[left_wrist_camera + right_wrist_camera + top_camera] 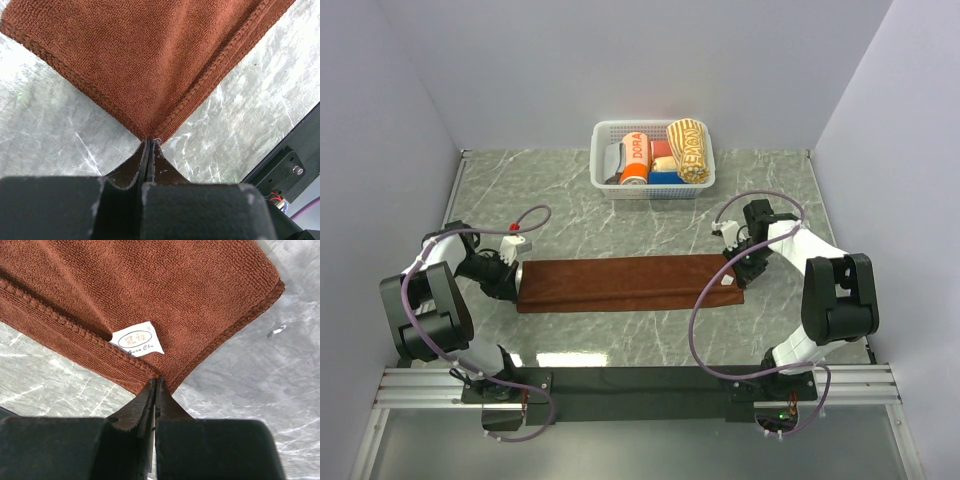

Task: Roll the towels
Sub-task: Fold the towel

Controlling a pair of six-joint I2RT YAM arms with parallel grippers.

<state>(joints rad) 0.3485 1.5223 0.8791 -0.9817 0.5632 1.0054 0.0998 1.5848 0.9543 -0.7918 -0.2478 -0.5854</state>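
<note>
A rust-brown terry hand towel [630,285] lies flat as a long, narrow strip across the middle of the overhead frame, running left to right on a grey-green marble-patterned tabletop [570,225]. Its hemmed edges look stacked along the lower side, so it appears folded lengthwise.

At the strip's left end, the left gripper [513,283] sits low against the table. In the left wrist view its two dark fingers are pressed together at lower centre, clenched on the very tip of the towel's corner [150,141], and the cloth fans out toward the top of the frame.

At the strip's right end, the right gripper [736,281] is also low. In the right wrist view its fingers are likewise clamped tight on a corner hem [156,382]. Just above them, near the centre of the frame, a small white fabric label [137,339] with printed lettering rests on the towel.

In the upper centre of the overhead frame, well apart from the strip, stands a white slatted plastic basket [650,124]. Inside it, on the right, is a cream-yellow towel with orange stripes and lettering [688,150], rolled into a cylinder. Beside it lie an orange roll printed "DORA" [634,158] and a small blue roll [665,178].

Pale walls enclose the table on the left, right and far sides.
</note>
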